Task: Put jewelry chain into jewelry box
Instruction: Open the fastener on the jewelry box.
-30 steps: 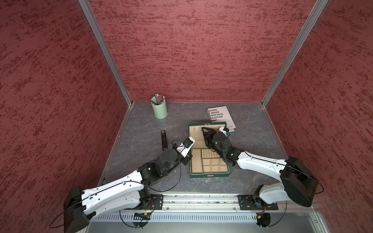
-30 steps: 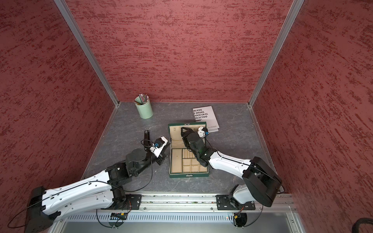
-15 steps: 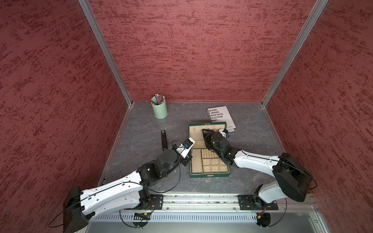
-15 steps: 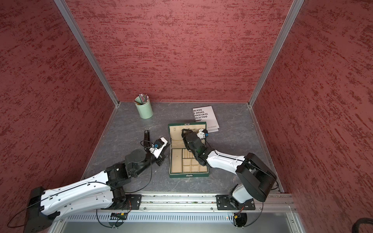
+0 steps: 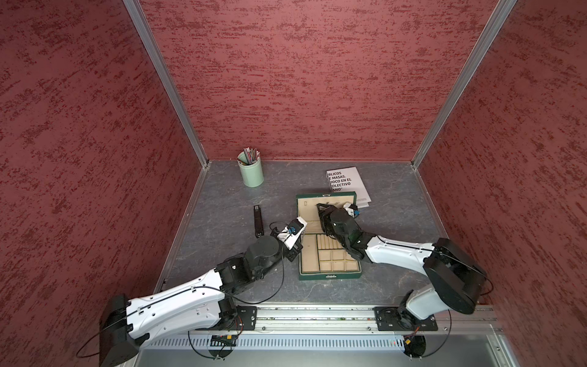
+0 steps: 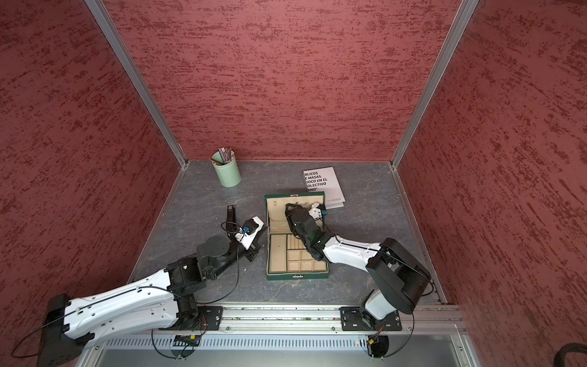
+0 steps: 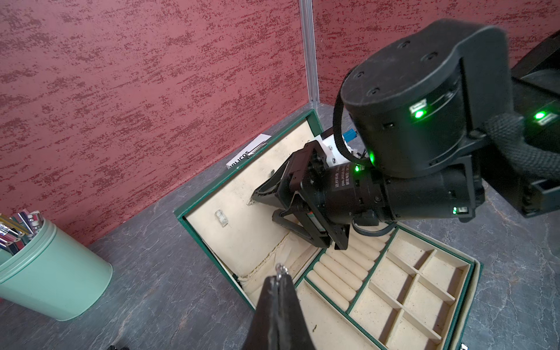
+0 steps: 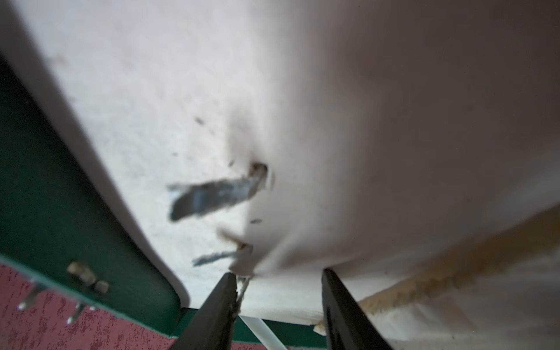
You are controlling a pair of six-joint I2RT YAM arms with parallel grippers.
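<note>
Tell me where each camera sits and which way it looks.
Top views: high above the front, looking down on the table; left arm beside, right arm over the jewelry box.
Left wrist: looks past the shut left gripper, pinching the jewelry chain, toward the lid and right arm.
Right wrist: close against the lid lining, between the tips of the open right gripper.
Shared by both wrists: the lid.

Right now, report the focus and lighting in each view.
Right wrist view: too close, the jewelry box lining and its hook blurred, shadow over half. Left wrist view: sharp, jewelry chain ring crisp at the left fingers, green lights flare. Both top views: evenly lit, sharp.
</note>
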